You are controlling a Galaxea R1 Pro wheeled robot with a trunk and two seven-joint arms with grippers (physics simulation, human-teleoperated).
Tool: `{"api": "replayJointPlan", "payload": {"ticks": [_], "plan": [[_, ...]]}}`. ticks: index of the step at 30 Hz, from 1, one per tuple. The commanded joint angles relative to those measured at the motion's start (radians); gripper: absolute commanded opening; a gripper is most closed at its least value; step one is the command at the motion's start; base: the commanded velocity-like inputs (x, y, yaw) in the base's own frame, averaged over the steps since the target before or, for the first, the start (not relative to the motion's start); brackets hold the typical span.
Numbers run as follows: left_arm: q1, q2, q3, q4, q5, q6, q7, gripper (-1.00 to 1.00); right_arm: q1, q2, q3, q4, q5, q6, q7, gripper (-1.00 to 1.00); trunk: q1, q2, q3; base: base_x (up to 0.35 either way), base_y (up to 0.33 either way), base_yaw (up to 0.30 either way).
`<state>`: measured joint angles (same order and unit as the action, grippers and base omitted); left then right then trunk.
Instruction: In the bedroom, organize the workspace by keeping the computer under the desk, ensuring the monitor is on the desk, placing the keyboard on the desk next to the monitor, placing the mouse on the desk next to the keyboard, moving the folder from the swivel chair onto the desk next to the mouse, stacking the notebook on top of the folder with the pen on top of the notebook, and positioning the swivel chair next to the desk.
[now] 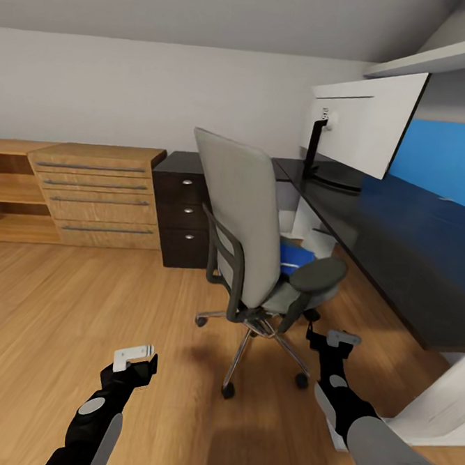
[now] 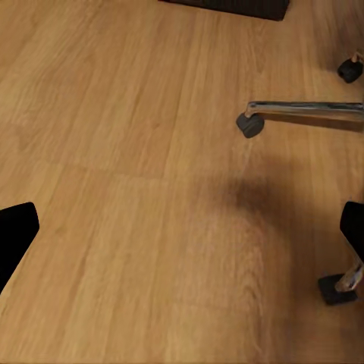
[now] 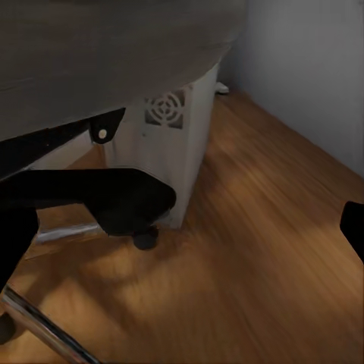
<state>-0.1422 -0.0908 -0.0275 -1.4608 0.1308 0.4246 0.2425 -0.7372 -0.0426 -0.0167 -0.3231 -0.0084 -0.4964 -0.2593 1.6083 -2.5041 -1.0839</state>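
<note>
While seated: bright blue folder [image 1: 296, 256]

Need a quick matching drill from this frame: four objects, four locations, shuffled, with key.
Things:
1. folder
2. monitor
3. computer
4. drawer unit

Places:
A. on the desk top
B. on the swivel chair seat
C. beside the wooden dresser
D. on the floor under the desk

Pairs: 1-B, 2-A, 3-D, 4-C
</note>
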Motion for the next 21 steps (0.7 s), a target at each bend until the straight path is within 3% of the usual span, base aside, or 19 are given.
{"api": "replayJointPlan", "payload": {"ticks": [1, 13, 21], "plan": [[0.0, 0.0, -0.002, -0.001, 0.01, 0.003, 0.009, 1.0, -0.001, 0.0, -0.002, 0.001, -0.001, -0.004, 0.0, 1.0, 0.0, 0.0, -0.001, 0.227, 0.0, 0.0], [0.0, -0.002, -0.003, 0.0, 0.01, 0.004, 0.009, 1.0, -0.001, -0.002, -0.002, 0.002, -0.001, -0.003, 0.0, 1.0, 0.0, 0.0, -0.001, 0.117, 0.0, 0.0], [0.0, -0.001, -0.003, 0.0, 0.01, 0.004, 0.009, 1.0, -0.001, -0.001, 0.0, 0.001, 0.0, -0.007, 0.0, 1.0, 0.0, 0.0, -0.001, 0.023, 0.0, 0.0]]}}
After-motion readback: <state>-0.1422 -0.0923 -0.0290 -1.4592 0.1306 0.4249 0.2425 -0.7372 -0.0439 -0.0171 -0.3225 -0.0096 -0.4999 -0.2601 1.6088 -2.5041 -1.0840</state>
